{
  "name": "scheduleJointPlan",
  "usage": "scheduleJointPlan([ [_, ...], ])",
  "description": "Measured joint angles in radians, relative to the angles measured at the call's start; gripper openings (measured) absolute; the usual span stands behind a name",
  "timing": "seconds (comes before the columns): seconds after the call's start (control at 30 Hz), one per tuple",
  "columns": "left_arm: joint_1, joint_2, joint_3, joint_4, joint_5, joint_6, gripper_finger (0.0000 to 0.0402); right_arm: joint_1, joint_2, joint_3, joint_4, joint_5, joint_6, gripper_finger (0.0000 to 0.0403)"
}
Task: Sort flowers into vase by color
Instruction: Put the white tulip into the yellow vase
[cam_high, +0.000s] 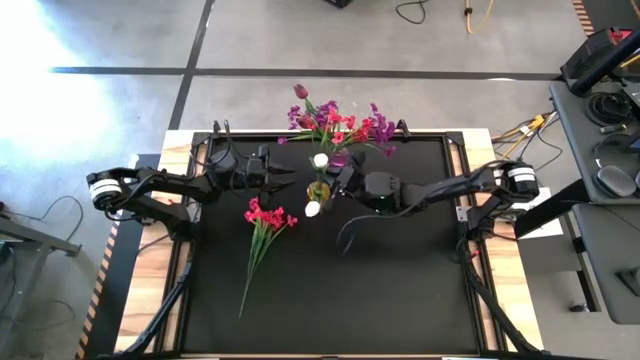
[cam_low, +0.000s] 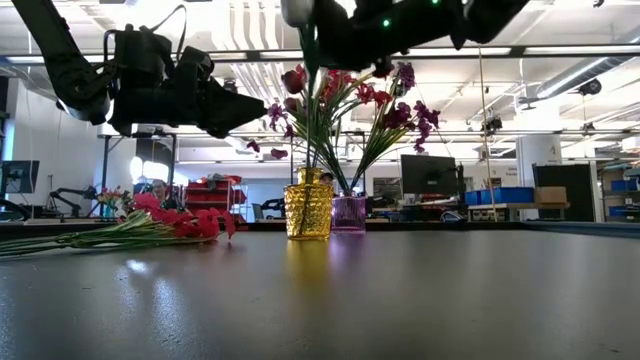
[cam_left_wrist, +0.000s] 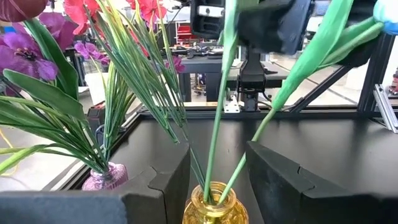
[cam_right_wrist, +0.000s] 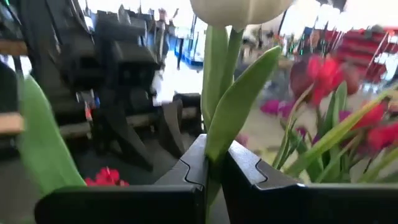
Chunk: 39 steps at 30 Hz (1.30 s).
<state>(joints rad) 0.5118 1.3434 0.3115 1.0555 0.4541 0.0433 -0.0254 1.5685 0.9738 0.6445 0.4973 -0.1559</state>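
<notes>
A yellow glass vase (cam_high: 318, 190) stands mid-table with two white tulips' stems in it (cam_left_wrist: 214, 124). Behind it a purple vase (cam_high: 340, 158) holds a thick bunch of purple and red-pink flowers (cam_high: 335, 125). A red-pink spray (cam_high: 264, 218) lies flat on the black table, left of the yellow vase. My right gripper (cam_right_wrist: 214, 158) hangs above the yellow vase, shut on one white tulip (cam_right_wrist: 239, 9). My left gripper (cam_left_wrist: 214, 168) is level and open, just left of the yellow vase (cam_left_wrist: 214, 208), its fingers short of the glass. My right gripper pinches the white tulip's stem and a leaf (cam_right_wrist: 216, 140) between its two fingers, a little below the bloom. The fingers come level from the table's right and lie across the stem. The stem stands nearly upright, its lower end inside the yellow vase's mouth (cam_left_wrist: 208, 193).
The purple vase's long leaves and blooms (cam_left_wrist: 43, 106) spread close beside both grippers. The second white tulip (cam_high: 312, 209) leans out of the yellow vase toward the near side. Bare black table (cam_high: 400, 290) lies nearer the front edge.
</notes>
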Motion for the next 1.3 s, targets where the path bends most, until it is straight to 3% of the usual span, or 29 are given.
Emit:
scheduleJointPlan([
  [0.27, 0.000, 0.000, 0.000, 0.000, 0.000, 0.000, 0.0142, -0.008, 0.022, 0.094, -0.198, 0.004, 0.037, 0.0053],
  [0.63, 0.000, 0.000, 0.000, 0.000, 0.000, 0.000, 0.0142, -0.008, 0.024, 0.232, -0.459, 0.003, 0.033, 0.0191],
  [0.8, 0.000, 0.000, 0.000, 0.000, 0.000, 0.000, 0.0142, -0.003, 0.017, 0.281, -0.558, 0.002, 0.014, 0.0229],
  [1.03, 0.000, 0.000, 0.000, -0.001, 0.000, 0.000, 0.0142, 0.008, -0.021, 0.299, -0.600, 0.002, -0.015, 0.0241],
  [1.3, 0.000, 0.000, 0.000, 0.000, 0.000, 0.004, 0.0142, 0.017, -0.062, 0.290, -0.620, -0.004, -0.021, 0.0227],
])
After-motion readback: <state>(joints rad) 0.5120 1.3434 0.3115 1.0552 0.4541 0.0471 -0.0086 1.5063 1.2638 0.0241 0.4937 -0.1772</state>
